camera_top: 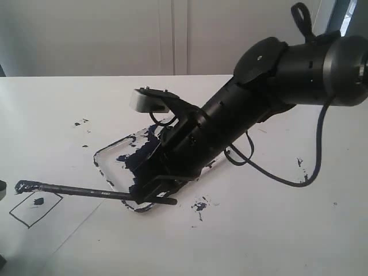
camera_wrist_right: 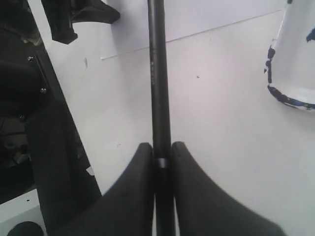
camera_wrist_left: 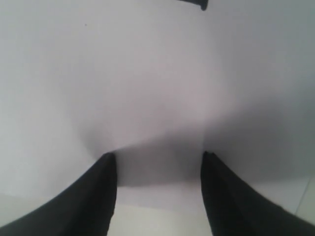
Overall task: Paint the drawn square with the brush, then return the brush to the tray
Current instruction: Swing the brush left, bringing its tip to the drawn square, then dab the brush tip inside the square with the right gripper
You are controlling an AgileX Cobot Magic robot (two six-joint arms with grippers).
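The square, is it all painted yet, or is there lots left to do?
Not yet. Done: the right gripper is shut on the brush. The square shows just one small dark dab inside and is mostly white. In hand: the brush tip is by the square's edge. Left: fill the square, then put the brush back in the tray.

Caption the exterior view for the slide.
Right tool grips the brush beside the smeared tray, tip near the drawn square.

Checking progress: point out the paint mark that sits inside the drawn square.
The small dark blot within the square; all other splatters lie outside its outline.
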